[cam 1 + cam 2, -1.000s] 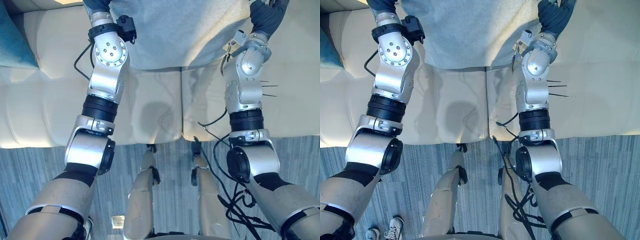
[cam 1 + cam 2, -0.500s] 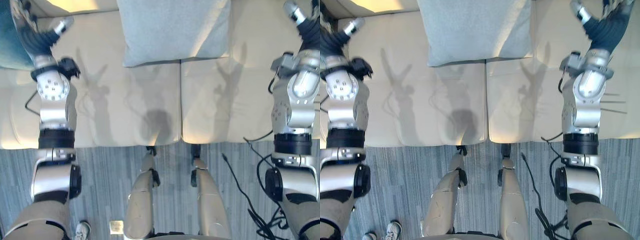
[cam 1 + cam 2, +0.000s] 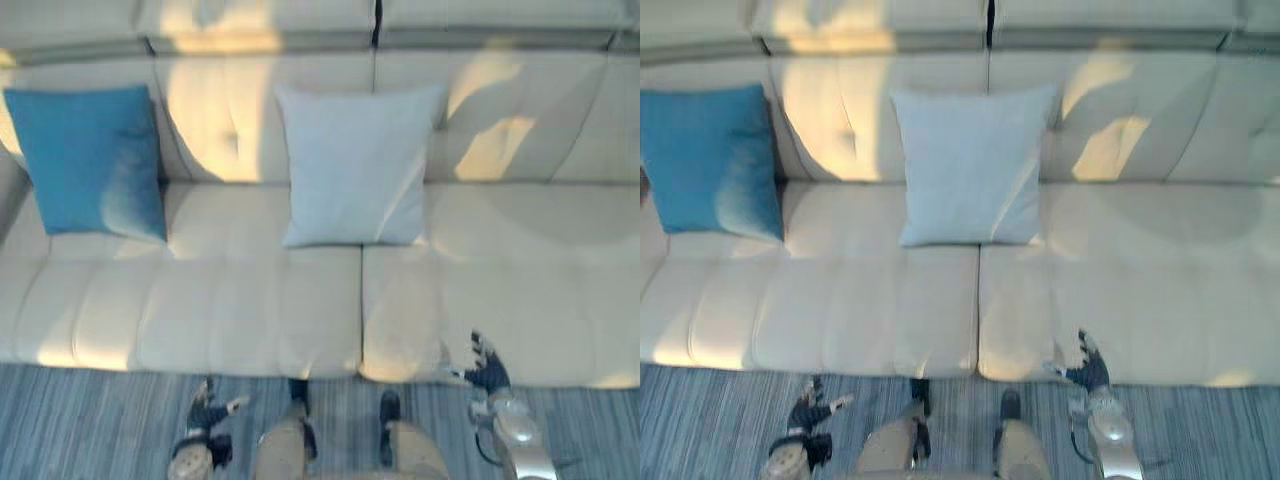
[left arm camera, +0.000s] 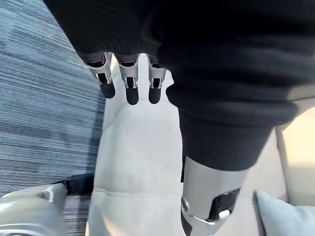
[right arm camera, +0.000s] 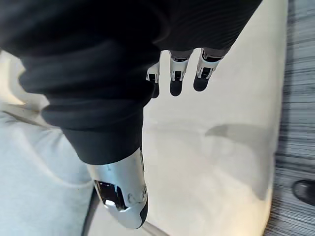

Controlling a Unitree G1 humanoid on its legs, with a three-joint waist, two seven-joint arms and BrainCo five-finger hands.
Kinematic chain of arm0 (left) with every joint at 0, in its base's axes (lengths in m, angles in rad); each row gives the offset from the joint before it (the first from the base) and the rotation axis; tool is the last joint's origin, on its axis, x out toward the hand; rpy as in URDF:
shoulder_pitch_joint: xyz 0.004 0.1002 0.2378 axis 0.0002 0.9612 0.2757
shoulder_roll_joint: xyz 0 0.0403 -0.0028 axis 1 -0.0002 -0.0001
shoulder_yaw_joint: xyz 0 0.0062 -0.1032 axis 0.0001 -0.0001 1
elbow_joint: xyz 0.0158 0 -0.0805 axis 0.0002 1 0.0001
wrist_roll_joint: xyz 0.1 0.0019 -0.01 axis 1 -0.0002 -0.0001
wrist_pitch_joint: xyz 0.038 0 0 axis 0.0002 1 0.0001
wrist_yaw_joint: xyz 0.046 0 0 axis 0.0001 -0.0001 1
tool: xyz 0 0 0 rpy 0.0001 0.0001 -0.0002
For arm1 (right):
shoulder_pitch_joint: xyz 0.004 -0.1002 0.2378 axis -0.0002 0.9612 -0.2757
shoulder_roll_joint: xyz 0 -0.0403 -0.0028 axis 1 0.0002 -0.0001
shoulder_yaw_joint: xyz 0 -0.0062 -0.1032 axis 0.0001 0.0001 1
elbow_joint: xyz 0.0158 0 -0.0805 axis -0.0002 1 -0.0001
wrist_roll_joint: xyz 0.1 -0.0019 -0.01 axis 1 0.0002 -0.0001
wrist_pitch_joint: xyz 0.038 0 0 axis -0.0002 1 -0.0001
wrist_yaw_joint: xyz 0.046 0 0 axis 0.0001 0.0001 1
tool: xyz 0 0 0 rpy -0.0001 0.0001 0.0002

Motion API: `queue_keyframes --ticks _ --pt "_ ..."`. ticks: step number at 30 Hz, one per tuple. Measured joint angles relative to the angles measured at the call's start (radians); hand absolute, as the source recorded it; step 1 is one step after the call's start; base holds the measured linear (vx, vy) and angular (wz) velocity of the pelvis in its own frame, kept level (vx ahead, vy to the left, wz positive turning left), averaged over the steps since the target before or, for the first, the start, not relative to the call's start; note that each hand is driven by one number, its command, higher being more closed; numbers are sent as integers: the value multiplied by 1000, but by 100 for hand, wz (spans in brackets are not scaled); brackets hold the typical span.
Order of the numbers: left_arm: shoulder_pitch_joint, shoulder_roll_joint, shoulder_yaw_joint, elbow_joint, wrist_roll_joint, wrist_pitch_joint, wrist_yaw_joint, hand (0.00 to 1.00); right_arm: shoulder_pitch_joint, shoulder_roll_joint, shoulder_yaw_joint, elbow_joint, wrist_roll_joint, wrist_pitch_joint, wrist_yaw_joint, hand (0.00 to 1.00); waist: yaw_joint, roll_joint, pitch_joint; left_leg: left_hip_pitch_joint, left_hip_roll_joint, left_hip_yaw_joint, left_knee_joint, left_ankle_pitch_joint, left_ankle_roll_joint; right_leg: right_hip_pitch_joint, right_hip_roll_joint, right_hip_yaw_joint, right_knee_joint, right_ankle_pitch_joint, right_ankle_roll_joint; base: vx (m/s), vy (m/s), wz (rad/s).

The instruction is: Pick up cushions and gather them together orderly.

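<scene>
Both left hand [image 3: 205,412] and right hand [image 3: 488,372] spread, apparently empty, by sofa [image 3: 250,310] front edge; I see blue cushion [image 3: 90,160] near its left end, grey cushion [image 3: 355,165] mid-back.

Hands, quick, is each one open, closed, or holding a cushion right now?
Left hand: open, fingers straight, holding nothing.
Right hand: open, fingers straight, holding nothing.

Long cream leather sofa [image 3: 250,320] on blue-grey striped carpet [image 3: 90,420]. Propped against its backrest: square light-grey fabric cushion [image 3: 355,165] over the seat seam, and square blue fabric cushion [image 3: 90,160] well apart to that cushion's left.
</scene>
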Motion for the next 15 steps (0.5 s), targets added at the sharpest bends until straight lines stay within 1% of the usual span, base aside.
queue_keyframes --ticks 2,5,6,7,8,9,10,11,12,13,14,15 --pt "-1 0 12 47 23 5 -13 0 -1 -1 -14 115 -33 15 4 0 -3 -1 -13 43 -4 -14 0 -6 0 59 -2 -8 -23 0 1 46 1 11" --pt "0 1 28 79 29 17 -15 0 -1 0 -41 196 -46 38 18 0 -1 -6 -21 90 -8 -6 -1 -14 -2 102 -6 7 -31 5 7 25 8 -12" --pt "-1 0 27 94 30 20 -23 0 -1 0 -51 211 -46 44 20 0 -1 -7 -21 110 -9 13 -1 -16 -2 112 -7 24 -32 12 10 4 15 -31" --pt "-1 0 27 95 30 21 -30 0 -1 0 -51 213 -46 44 20 0 -1 -8 -21 114 -9 21 -1 -17 -1 111 -7 33 -32 14 12 -11 20 -45" --pt "-10 0 23 95 30 21 -36 0 -2 2 -51 216 -46 46 20 0 -1 -17 -14 114 -8 42 0 -17 -1 99 -7 49 -29 23 12 -32 14 -38" --pt "-21 0 22 94 30 21 -36 0 -6 5 -51 216 -46 48 20 0 -1 -13 -15 109 -8 50 0 -17 -1 83 -6 58 -17 26 12 -55 13 -35" --pt "-44 3 21 91 29 21 -35 0 -13 19 -52 215 -44 57 16 0 -3 -29 -12 77 -10 66 22 -21 8 48 -12 63 13 36 27 -50 24 -20" --pt "-57 4 18 87 29 21 -34 0 -14 25 -51 214 -43 58 15 0 -4 -34 -13 52 -10 68 51 -23 19 27 -21 69 29 44 36 -95 -17 -28" --pt "-76 -6 20 62 29 20 -32 0 -19 37 -52 214 -43 65 15 0 3 -23 -11 4 26 79 106 -46 43 -13 -14 66 80 47 39 -115 -32 -18" --pt "-83 -8 22 43 28 18 -30 0 -33 53 -52 212 -43 72 14 0 -1 -27 1 -16 32 79 132 -56 57 -63 -26 42 247 -10 7 -134 -72 1" --pt "-86 -3 18 7 27 18 -29 0 -13 75 -52 212 -43 78 12 0 -2 -48 5 -26 26 64 172 -65 70 -100 -61 25 533 -73 8 -98 -51 28" --pt "-85 -5 18 -3 27 18 -27 0 -8 82 -52 212 -42 78 10 0 -1 -51 9 -30 23 56 185 -71 73 -96 -74 28 619 -84 15 -112 -84 39"
